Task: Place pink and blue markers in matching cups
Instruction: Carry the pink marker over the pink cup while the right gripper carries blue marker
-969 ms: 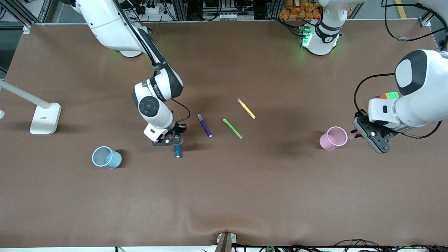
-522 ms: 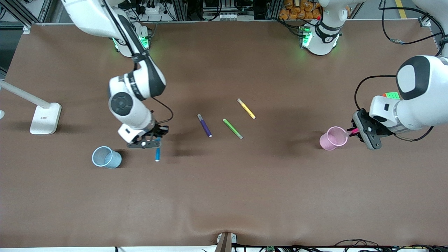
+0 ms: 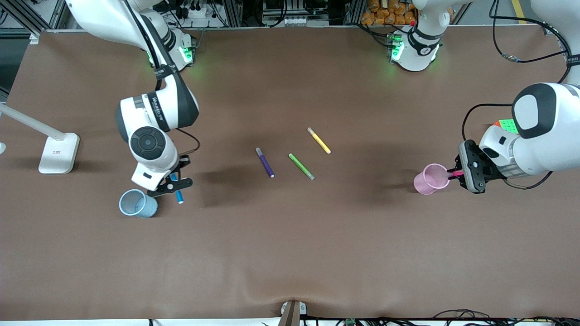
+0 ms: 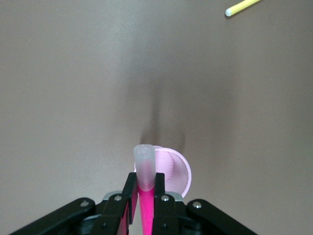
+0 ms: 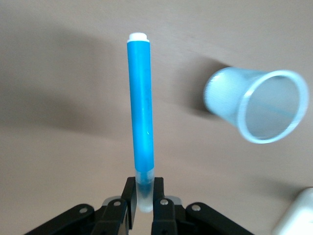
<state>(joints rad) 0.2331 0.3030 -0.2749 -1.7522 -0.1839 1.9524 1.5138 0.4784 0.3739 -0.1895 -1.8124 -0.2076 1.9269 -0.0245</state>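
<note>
My right gripper (image 3: 174, 183) is shut on the greyish cap end of the blue marker (image 3: 178, 194), which hangs just beside the light blue mesh cup (image 3: 138, 203). In the right wrist view the blue marker (image 5: 140, 112) sticks out from the gripper (image 5: 142, 193), with the blue cup (image 5: 259, 105) off to one side. My left gripper (image 3: 457, 173) is shut on the pink marker (image 3: 454, 173), whose end is still well above the pink cup (image 3: 431, 179). In the left wrist view the pink marker (image 4: 145, 193) points at the pink cup (image 4: 177, 171) from the gripper (image 4: 143, 188).
A purple marker (image 3: 264, 162), a green marker (image 3: 301, 166) and a yellow marker (image 3: 319, 140) lie mid-table. A white lamp base (image 3: 58, 153) stands toward the right arm's end. A colour cube (image 3: 505, 123) sits by the left arm's wrist.
The right arm has carried the blue marker across the table to beside the blue cup. The left gripper has turned and edged in, bringing the pink marker lower, still well above the pink cup.
</note>
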